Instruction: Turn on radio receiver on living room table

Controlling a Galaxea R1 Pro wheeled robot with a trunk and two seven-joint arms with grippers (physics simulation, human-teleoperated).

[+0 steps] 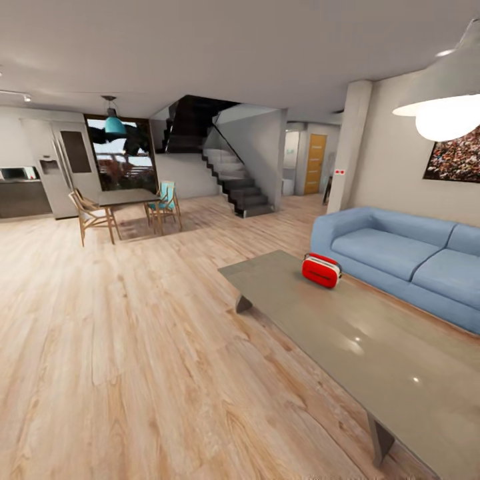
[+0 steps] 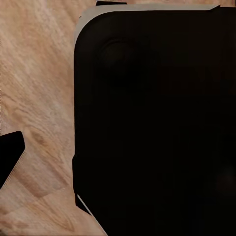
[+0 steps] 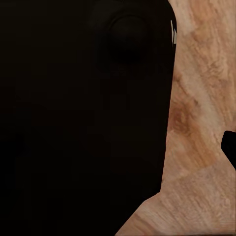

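So we're standing in the living room, looking across the light wood plank floor. The red radio receiver sits on the grey glossy coffee table, near its far end on the side facing the blue sofa, which runs along just behind it. The radio is a bit tilted, with its red handle on top. Nothing is touching it.

The coffee table's shiny top picks up glare from the white pendant lamp hanging up at the right, and there's a framed picture on the wall behind the sofa.

Farther back we see a dark dining table with wooden chairs, a teal lamp over it, a fridge off to the left, and a dark staircase going up in the middle.

Both wrist views mostly give us a big black body with wood floor beside it. As for either hand, wide or narrow, we honestly can't tell.
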